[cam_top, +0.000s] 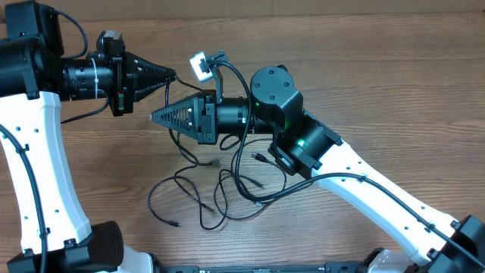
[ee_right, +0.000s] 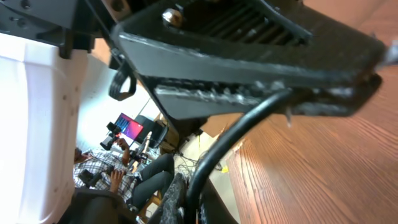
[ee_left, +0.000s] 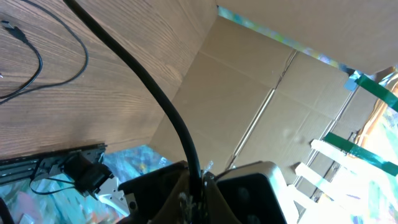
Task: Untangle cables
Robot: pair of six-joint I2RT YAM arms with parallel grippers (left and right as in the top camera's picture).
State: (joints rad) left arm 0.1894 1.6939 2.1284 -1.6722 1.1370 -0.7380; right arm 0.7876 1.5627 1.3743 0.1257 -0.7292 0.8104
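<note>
Several thin black cables lie tangled on the wooden table, with loops and loose plugs at the front centre. My left gripper points right above the table and is shut on a black cable that runs from its fingertips down to the tangle. My right gripper points left, just below the left one, and is shut on a black cable that passes between its fingers. The two tips are close together, the cable short between them.
The right gripper's white and grey camera sits at the back, just right of the left gripper tip. Cardboard walls stand past the table edge. The right arm crosses the table's right front.
</note>
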